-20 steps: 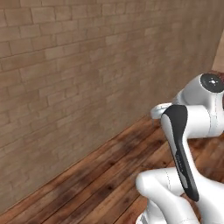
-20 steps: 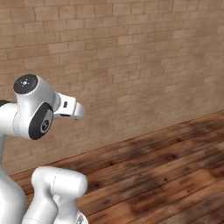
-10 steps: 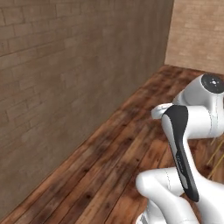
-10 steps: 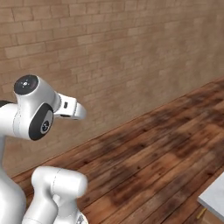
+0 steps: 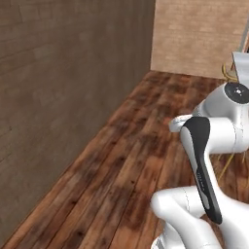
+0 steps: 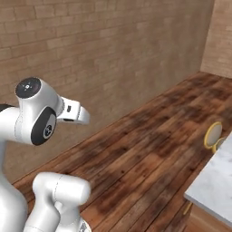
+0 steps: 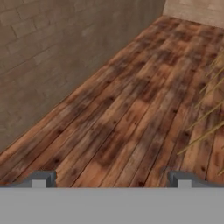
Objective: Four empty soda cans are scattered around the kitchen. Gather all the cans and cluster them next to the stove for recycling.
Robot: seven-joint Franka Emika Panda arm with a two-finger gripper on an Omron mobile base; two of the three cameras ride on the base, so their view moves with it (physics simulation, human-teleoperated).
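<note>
The soda cans and the stove are out of view. In the hand view my gripper (image 7: 112, 179) is open, its two dark fingertips (image 7: 43, 178) standing wide apart at the bottom with nothing between them. It looks down over bare wooden floor beside a brick wall. My arm (image 5: 202, 160) is folded up close over the base in both base views.
A brick wall (image 6: 90, 54) runs along the wooden floor (image 5: 131, 165) and meets a lighter brick wall (image 5: 194, 34) at a far corner. A white marble counter corner (image 6: 213, 181) juts in at lower right, with a yellow-rimmed stool (image 6: 213, 135) beside it. Thin golden legs (image 7: 205, 127) cross the floor.
The whole picture has swung, so the base has turned. The wall corner, the counter edge and the stool have come into view. The arm holds the same folded pose, gripper still open.
</note>
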